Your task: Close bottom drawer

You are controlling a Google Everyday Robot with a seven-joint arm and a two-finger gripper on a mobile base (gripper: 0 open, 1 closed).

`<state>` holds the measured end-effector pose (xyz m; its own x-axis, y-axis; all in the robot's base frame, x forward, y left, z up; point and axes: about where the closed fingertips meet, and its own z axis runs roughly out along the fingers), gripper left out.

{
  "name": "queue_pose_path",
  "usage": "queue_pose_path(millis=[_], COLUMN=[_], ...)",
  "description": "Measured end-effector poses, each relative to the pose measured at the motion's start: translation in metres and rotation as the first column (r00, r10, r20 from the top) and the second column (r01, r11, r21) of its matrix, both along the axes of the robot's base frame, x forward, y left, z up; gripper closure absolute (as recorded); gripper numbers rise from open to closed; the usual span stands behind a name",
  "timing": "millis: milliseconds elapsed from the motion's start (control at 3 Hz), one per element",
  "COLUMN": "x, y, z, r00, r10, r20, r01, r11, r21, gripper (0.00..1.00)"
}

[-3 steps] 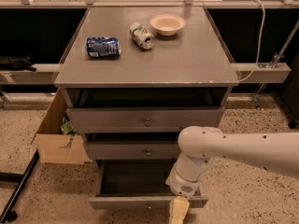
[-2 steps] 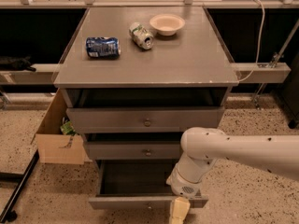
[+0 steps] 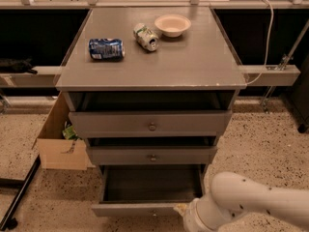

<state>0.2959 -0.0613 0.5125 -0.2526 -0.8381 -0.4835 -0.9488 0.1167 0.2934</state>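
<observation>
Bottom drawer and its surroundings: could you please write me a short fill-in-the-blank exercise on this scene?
1. The bottom drawer is pulled ____.
2. The gripper is at that drawer's front, near its ____ end.
3. The blue can on the cabinet top lies on its ____.
Missing words: open; right; side.
</observation>
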Motion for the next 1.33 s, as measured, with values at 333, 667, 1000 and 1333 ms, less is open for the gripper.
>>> queue_pose_path(millis=[333,667,1000,1333], x=[0.006,0.008,0.017,0.027], y=[-0.015,-0.013,-0.015,-0.021], z=[-0.002,-0.002,0.0,0.001], r00=[0.9932,0.9939,0.983,0.9596], r10=[-0.089,-0.09,-0.165,-0.219], r20=[0.075,0.064,0.082,0.176], r01=[0.088,0.088,0.165,0.239], r11=[0.996,0.995,0.986,0.966], r21=[0.02,0.038,0.003,-0.102], gripper=[0.0,0.0,0.0,0.0])
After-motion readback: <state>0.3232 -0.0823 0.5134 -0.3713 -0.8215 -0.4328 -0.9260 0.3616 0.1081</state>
